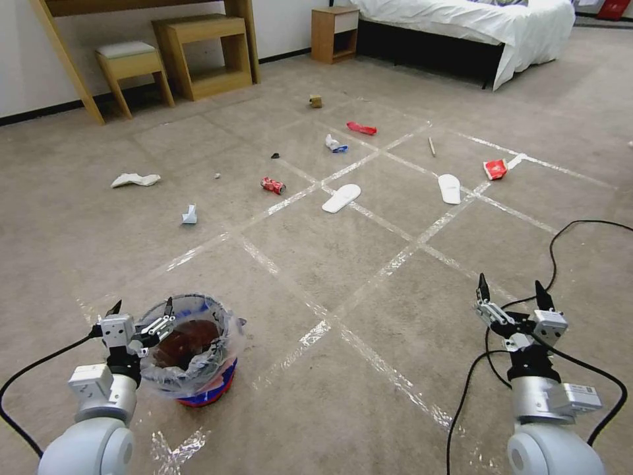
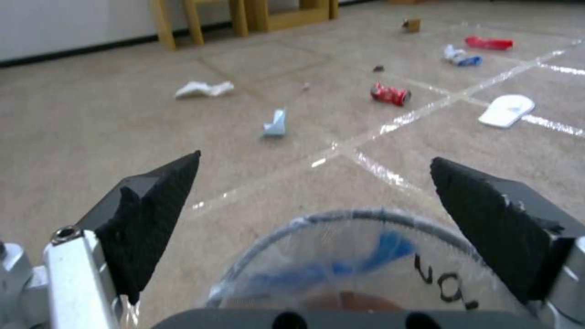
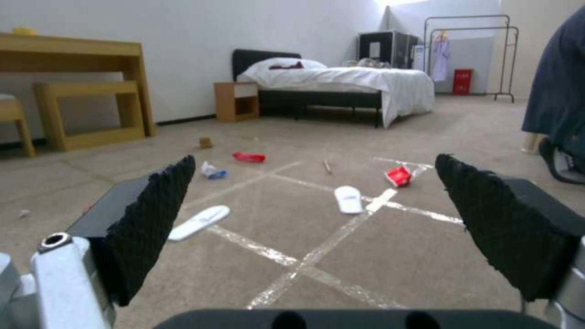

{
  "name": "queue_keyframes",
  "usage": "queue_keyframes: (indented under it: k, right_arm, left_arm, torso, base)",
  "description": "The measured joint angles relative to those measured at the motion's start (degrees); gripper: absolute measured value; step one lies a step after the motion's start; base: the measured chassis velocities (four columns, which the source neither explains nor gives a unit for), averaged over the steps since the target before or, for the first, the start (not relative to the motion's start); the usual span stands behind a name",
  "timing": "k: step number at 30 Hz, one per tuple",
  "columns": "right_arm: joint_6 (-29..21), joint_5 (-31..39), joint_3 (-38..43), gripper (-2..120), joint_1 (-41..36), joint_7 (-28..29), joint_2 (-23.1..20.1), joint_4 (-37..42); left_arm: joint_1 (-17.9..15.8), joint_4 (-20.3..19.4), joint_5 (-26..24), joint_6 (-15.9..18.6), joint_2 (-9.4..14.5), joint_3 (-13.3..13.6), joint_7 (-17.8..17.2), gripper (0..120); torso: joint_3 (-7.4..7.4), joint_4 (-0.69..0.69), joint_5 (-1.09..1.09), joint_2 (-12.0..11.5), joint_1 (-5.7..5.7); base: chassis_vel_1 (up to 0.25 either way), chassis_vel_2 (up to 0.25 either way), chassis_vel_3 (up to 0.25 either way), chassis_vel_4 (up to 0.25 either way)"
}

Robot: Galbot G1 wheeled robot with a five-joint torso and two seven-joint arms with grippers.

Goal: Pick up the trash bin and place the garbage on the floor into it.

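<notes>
Carpet floor (image 1: 316,264) w/ scattered garbage (image 1: 272,185), left pincer (image 1: 142,315) released at trash bin (image 1: 198,369), right pincer (image 1: 513,292) released

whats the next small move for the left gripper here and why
Probably ease the left gripper down and close on the trash bin rim. Its fingers are open right above the near edge, the bin sits on the floor, and the garbage, like the red can, lies farther off.

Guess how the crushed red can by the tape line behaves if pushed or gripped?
The can lies on its side, so a nudge may roll it, though the carpet should slow it. Already dented, it probably is light and may buckle further.
</notes>
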Motion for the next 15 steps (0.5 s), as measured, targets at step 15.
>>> queue_keyframes:
  k: [15]
  right_arm:
    - [1.14, -0.09, 0.76, 100, -0.83, 0.21, 0.51, -0.06]
  left_arm:
    - [1.27, -3.37, -30.96, 22.12, 14.06, -1.72, -15.70, 100]
  torso:
    - [0.00, 0.00, 0.00, 0.00, 0.00]
  base:
    - [0.000, 0.000, 0.000, 0.000]
